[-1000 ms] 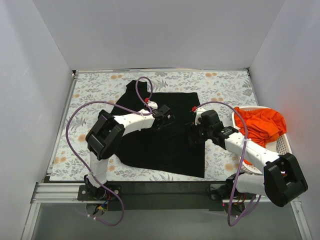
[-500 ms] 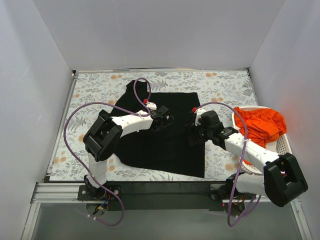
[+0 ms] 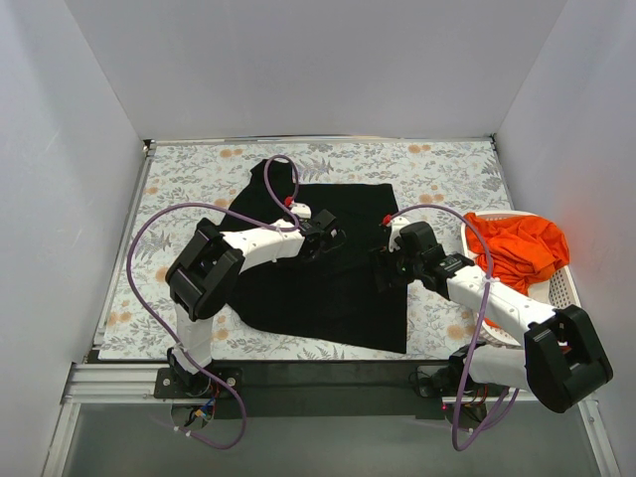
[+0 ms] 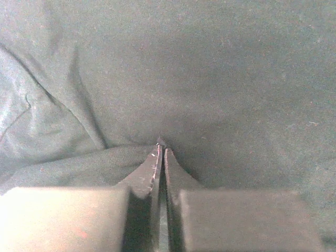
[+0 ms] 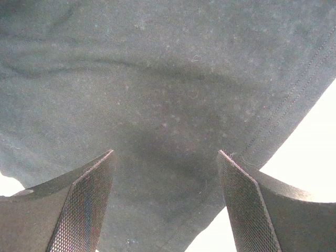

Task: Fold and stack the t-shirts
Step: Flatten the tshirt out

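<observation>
On the table's right, the basket (image 3: 563, 289) holds an orange t-shirt (image 3: 521, 244); left tool (image 4: 161, 149) pinches the black t-shirt (image 3: 328, 296), right tool (image 5: 165, 154) spread.

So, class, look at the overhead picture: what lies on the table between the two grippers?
Only the black t-shirt: its flat cloth fills the stretch from the left gripper to the right gripper, as the top view shows.

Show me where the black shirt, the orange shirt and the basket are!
black t-shirt (image 3: 328, 298): top view, on its flat lower part, near the hem.
orange t-shirt (image 3: 517, 243): top view, on the middle of the crumpled heap.
white basket (image 3: 563, 288): top view, on its slatted near-right rim.
</observation>
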Motion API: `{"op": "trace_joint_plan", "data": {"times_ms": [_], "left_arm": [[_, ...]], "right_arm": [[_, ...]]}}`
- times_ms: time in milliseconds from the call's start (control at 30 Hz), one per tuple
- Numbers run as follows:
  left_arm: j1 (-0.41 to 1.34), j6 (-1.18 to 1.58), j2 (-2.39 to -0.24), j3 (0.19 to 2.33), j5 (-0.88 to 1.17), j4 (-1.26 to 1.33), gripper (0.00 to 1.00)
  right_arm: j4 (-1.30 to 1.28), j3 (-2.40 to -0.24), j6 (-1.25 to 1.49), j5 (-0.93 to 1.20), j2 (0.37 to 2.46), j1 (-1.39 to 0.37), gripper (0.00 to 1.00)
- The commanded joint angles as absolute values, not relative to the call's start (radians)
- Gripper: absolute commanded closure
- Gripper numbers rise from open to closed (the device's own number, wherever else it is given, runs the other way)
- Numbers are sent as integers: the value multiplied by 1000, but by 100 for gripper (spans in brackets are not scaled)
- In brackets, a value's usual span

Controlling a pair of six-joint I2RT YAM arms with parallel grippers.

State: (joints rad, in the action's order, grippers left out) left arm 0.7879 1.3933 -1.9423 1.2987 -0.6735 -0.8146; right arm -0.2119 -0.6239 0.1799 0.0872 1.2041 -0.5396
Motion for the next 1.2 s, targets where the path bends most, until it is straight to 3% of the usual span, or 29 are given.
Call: {"op": "trace_joint_plan", "data": {"times_ms": [0, 300, 700, 800, 833, 933, 1167], "left_arm": [[792, 1413, -1898, 1304, -719, -801, 100], [781, 1502, -1720, 1302, -842, -934, 100], [693, 1841, -1149, 711, -652, -717, 100], [684, 1871, -1080, 619, -598, -609, 88], [683, 1874, -1069, 605, -583, -585, 78], [683, 1878, -1060, 566, -572, -512, 72], [683, 1881, -1074, 554, -566, -485, 46]], "right_arm": [[-196, -620, 176, 80, 1181, -546, 30], [-196, -630, 179, 87, 1157, -546, 30], [-198, -634, 184, 123, 1163, -548, 30], [-198, -640, 187, 132, 1173, -548, 30], [-198, -641, 189, 133, 1175, -546, 30], [-198, -637, 193, 137, 1167, -548, 30], [-198, -626, 195, 135, 1146, -548, 30]]}}
